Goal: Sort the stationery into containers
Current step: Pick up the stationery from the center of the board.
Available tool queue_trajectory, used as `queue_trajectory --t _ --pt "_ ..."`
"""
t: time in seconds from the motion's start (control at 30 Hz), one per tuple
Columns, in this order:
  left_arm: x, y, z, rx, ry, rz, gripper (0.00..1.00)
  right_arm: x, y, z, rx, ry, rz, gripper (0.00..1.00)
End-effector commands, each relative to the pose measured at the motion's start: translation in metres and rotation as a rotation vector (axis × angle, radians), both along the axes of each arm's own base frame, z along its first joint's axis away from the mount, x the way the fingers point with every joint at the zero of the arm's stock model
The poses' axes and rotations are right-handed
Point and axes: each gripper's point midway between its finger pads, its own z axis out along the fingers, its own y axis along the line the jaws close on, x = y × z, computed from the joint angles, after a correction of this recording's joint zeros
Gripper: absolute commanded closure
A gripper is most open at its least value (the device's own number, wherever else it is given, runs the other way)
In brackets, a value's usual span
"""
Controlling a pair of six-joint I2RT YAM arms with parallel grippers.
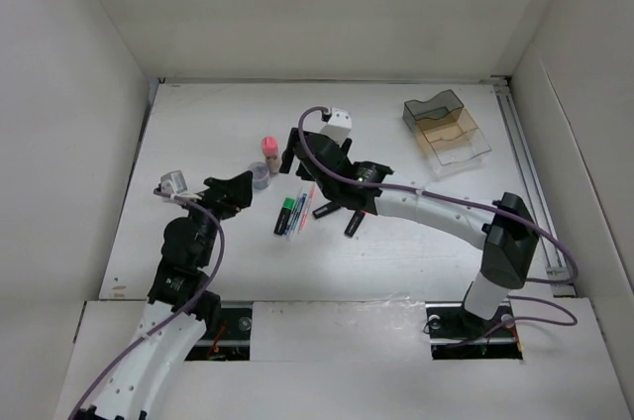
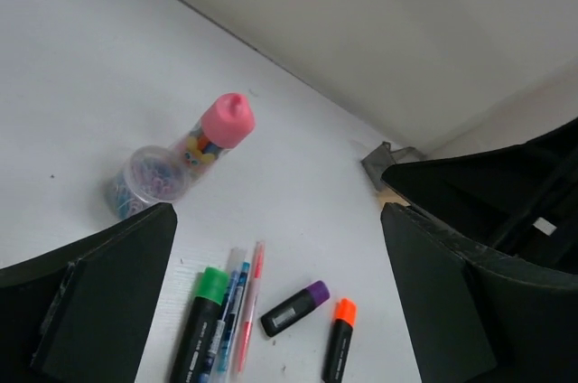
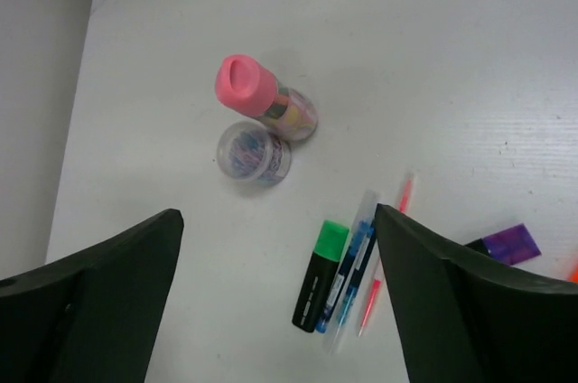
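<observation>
From the top view, the clear desk organizer (image 1: 446, 128) sits in the far right corner of the desk (image 1: 416, 252), well apart from everything else. The stationery lies around the middle of the desk. A pink-capped glue stick (image 1: 268, 152) stands cap up, with a small clear round piece (image 1: 260, 177) just beside it on the near side. Nearer the arms, a green-and-black highlighter (image 1: 285, 215) and three thin pens (image 1: 303, 207) lie side by side. The right arm reaches across from the right edge, and its tool (image 1: 295, 157) hangs just right of the glue stick. The left tool (image 1: 241, 191) hovers just left of the highlighter.

In the left wrist view, the left tool (image 2: 278, 220) is spread wide and holds nothing. The glue stick (image 2: 222, 130) and the round piece (image 2: 149, 180), which has small coloured bits inside, stand beyond its left finger. Between the fingers lie the highlighter (image 2: 203, 324), two blue pens (image 2: 231, 311), an orange pen (image 2: 250, 306), a purple-and-black marker (image 2: 295, 308) and an orange-capped marker (image 2: 339, 338).

In the right wrist view, the right tool (image 3: 278, 216) is also wide apart and empty. The glue stick (image 3: 266, 101) and the round piece (image 3: 254, 153) stand close together on the desk, though contact cannot be told. The highlighter (image 3: 321, 275), the blue pens (image 3: 352, 270) and the orange pen (image 3: 388, 252) lie between the fingers. The purple marker (image 3: 506, 244) shows at the right finger's edge.
</observation>
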Motion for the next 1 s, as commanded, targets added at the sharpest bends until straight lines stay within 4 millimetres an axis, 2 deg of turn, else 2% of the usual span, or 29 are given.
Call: queue_trajectory --t 0.0,0.07,0.1,0.13,0.17,0.23,0.33,0.37,0.4,0.43,0.53,0.6,0.63,0.77,0.83,0.87,0.9,0.93,0.97 --pt "0.01 0.006 0.008 0.022 0.041 0.051 0.04 0.012 0.012 0.03 0.005 -0.073 0.005 0.05" --pt "0.014 0.008 0.0 0.024 0.075 0.07 0.36 0.017 0.02 0.03 -0.02 -0.077 0.014 0.01" --pt "0.015 0.014 0.0 0.012 0.076 0.104 0.62 0.021 0.023 0.031 -0.02 -0.082 0.006 0.01" --pt "0.016 0.017 0.0 0.012 0.076 0.122 0.67 0.024 0.024 0.037 -0.035 -0.091 -0.002 0.01" --pt "0.015 0.02 -0.001 0.0 0.074 0.136 0.7 0.029 0.028 0.024 -0.074 -0.079 -0.005 0.01" --pt "0.013 0.026 -0.004 -0.01 0.078 0.169 0.7 0.035 0.032 0.018 -0.103 -0.074 -0.024 0.01" --pt "0.008 0.037 -0.011 -0.034 0.099 0.226 0.6 0.046 0.042 0.0 -0.162 -0.056 0.002 0.01" --pt "0.006 0.04 -0.012 -0.032 0.103 0.24 0.58 0.057 0.043 0.006 -0.136 -0.063 -0.005 0.01" --pt "0.003 0.044 -0.01 -0.035 0.095 0.252 0.55 0.059 0.052 -0.009 -0.148 -0.045 0.014 0.01" --pt "0.001 0.049 -0.007 -0.053 0.081 0.278 0.52 0.066 0.054 -0.012 -0.149 -0.04 0.021 0.01" --pt "-0.001 0.049 -0.007 -0.074 0.06 0.277 0.44 0.076 0.07 -0.023 -0.16 -0.021 0.05 0.01" --pt "-0.002 0.049 -0.01 -0.074 0.061 0.277 0.41 0.083 0.079 -0.021 -0.147 -0.024 0.079 0.01" --pt "-0.003 0.05 -0.01 -0.068 0.072 0.277 0.41 0.088 0.083 -0.038 -0.161 -0.002 0.102 0.01" --pt "-0.001 0.043 -0.004 -0.078 0.05 0.239 0.39 0.111 0.09 -0.053 -0.173 0.009 0.093 0.01" --pt "0.0 0.041 -0.006 -0.073 0.062 0.231 0.39 0.127 0.085 -0.052 -0.168 0.001 0.061 0.03" --pt "0.001 0.04 -0.009 -0.069 0.07 0.231 0.39 0.128 0.088 -0.062 -0.174 0.012 0.07 0.04" --pt "0.0 0.038 -0.009 -0.069 0.071 0.219 0.39 0.134 0.086 -0.064 -0.167 0.018 0.073 0.08" --pt "0.001 0.038 -0.005 -0.075 0.057 0.218 0.39 0.129 0.093 -0.066 -0.152 0.033 0.113 0.1" --pt "0.002 0.037 -0.012 -0.066 0.076 0.219 0.39 0.129 0.097 -0.069 -0.143 0.035 0.127 0.12"
